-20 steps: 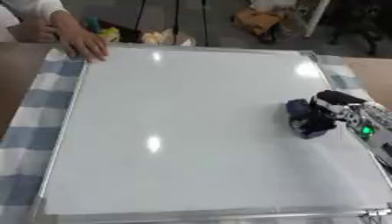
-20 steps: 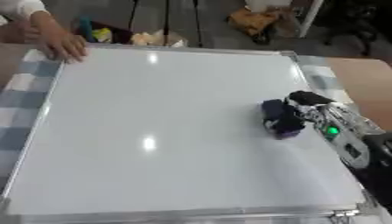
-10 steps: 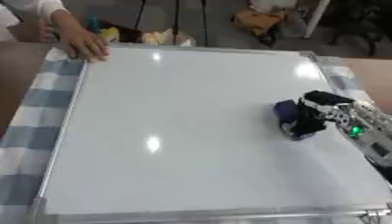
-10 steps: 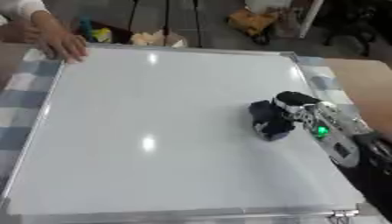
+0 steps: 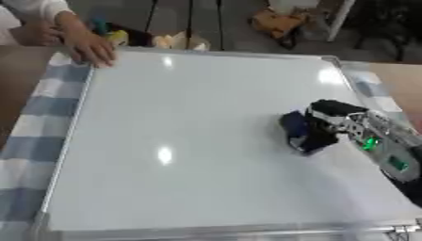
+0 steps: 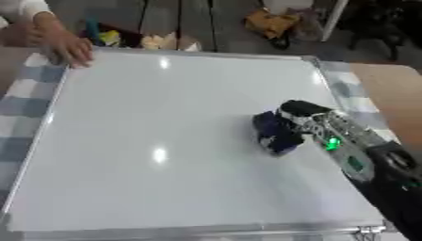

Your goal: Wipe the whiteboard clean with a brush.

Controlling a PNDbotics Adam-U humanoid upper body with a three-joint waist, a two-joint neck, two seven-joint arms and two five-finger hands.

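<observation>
The right hand (image 5: 329, 123) has its fingers curled around a dark blue brush (image 5: 298, 132), pressed on the whiteboard (image 5: 190, 141) at about 3 o'clock. A person's hand (image 5: 89, 48) rests on the board's 11 o'clock corner. No writing is readable; only the right eye view shows more of the arm.

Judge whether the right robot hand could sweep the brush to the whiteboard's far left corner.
Probably not fully: a person's hand rests on that corner of the whiteboard, blocking the brush the right robot hand holds.

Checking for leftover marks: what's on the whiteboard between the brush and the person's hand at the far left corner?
Nothing: bare whiteboard between brush and person's hand, left eye view.
</observation>
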